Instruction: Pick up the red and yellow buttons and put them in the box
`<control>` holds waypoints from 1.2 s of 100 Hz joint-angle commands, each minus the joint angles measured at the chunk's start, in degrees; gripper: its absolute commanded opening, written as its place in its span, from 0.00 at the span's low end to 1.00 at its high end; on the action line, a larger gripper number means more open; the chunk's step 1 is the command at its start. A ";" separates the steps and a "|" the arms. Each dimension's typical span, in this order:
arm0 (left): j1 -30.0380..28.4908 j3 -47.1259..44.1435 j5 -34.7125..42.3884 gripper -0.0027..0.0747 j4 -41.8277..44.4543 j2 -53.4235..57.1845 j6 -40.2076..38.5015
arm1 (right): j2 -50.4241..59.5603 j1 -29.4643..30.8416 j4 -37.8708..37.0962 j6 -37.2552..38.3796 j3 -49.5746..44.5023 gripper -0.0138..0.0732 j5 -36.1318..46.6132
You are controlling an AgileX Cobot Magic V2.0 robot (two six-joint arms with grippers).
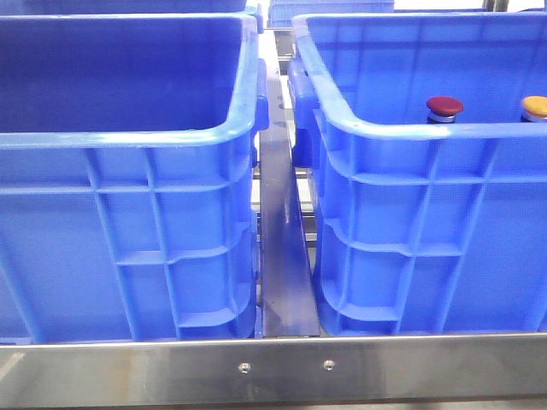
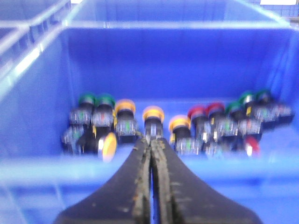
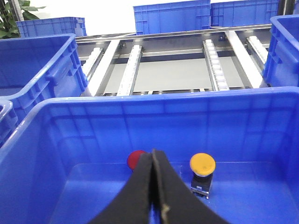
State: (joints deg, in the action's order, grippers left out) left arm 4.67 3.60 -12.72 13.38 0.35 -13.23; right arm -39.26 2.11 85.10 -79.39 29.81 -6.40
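The box (image 1: 410, 213) is glossy ribbed blue plastic, the rail (image 1: 273, 369) brushed metal, and the right gripper's (image 3: 154, 161) fingers matt black.

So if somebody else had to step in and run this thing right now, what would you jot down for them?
Left gripper: fingers shut, holding nothing, over a crate of mixed push buttons.
Right gripper: fingers shut, holding nothing, over the box.
Red button and yellow button both stand inside the box, side by side and apart.
Done: both buttons appear placed.
Left: probably nothing but pulling the arms back; confirm no more are wanted.
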 commanded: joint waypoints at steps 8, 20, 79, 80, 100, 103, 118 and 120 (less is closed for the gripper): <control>-0.49 -1.38 7.45 0.01 -0.32 1.61 -0.36 | 0.35 0.33 0.69 -0.60 1.28 0.08 -0.36; -0.49 -2.87 10.85 0.01 -1.55 1.61 1.58 | 0.35 0.33 0.69 -0.60 1.28 0.08 -0.36; -0.49 -6.22 16.31 0.01 -9.12 1.61 10.65 | 0.35 0.33 0.69 -0.60 1.28 0.08 -0.36; -0.49 -6.22 16.31 0.01 -9.12 1.61 10.65 | 0.35 0.33 0.69 -0.60 1.28 0.08 -0.36; -0.49 -6.22 16.31 0.01 -9.12 1.61 10.65 | 0.35 0.33 0.69 -0.60 1.28 0.08 -0.36; -0.49 -6.22 16.31 0.01 -9.12 1.61 10.65 | 0.35 0.33 0.69 -0.60 1.28 0.08 -0.36; -0.49 -6.22 16.31 0.01 -9.12 1.61 10.65 | 0.35 0.33 0.69 -0.60 1.28 0.08 -0.36; -0.49 -6.22 16.31 0.01 -9.12 1.61 10.65 | 0.35 0.33 0.69 -0.60 1.28 0.08 -0.36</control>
State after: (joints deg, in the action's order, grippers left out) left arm 4.29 0.00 -1.31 4.59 0.35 -2.68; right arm -39.26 2.11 85.10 -79.39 29.68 -6.52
